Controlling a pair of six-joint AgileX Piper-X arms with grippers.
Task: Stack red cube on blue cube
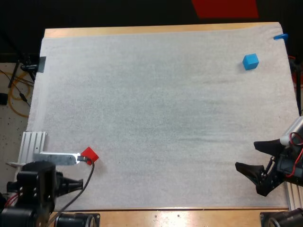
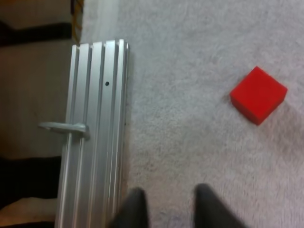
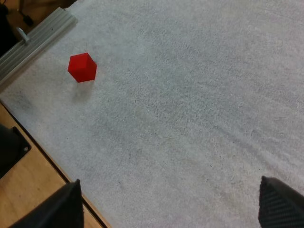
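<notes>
The red cube (image 1: 89, 154) lies on the white mat near its front left corner. The blue cube (image 1: 251, 61) rests far off at the back right. My left gripper (image 2: 169, 191) is open over bare mat beside the aluminium rail, and the red cube (image 2: 258, 95) lies ahead of it and to one side, clear of both fingers. At the mat's front right my right gripper (image 1: 248, 155) stands wide open with nothing in it. From the right wrist view the red cube (image 3: 82, 67) sits far across the mat from that gripper (image 3: 170, 181).
An aluminium rail (image 1: 33, 144) with a small metal lever (image 2: 64, 127) lies along the mat's left edge, close to the red cube. The wooden table edge (image 3: 28, 190) runs just in front of the mat. Bare mat (image 1: 161, 104) stretches between the two cubes.
</notes>
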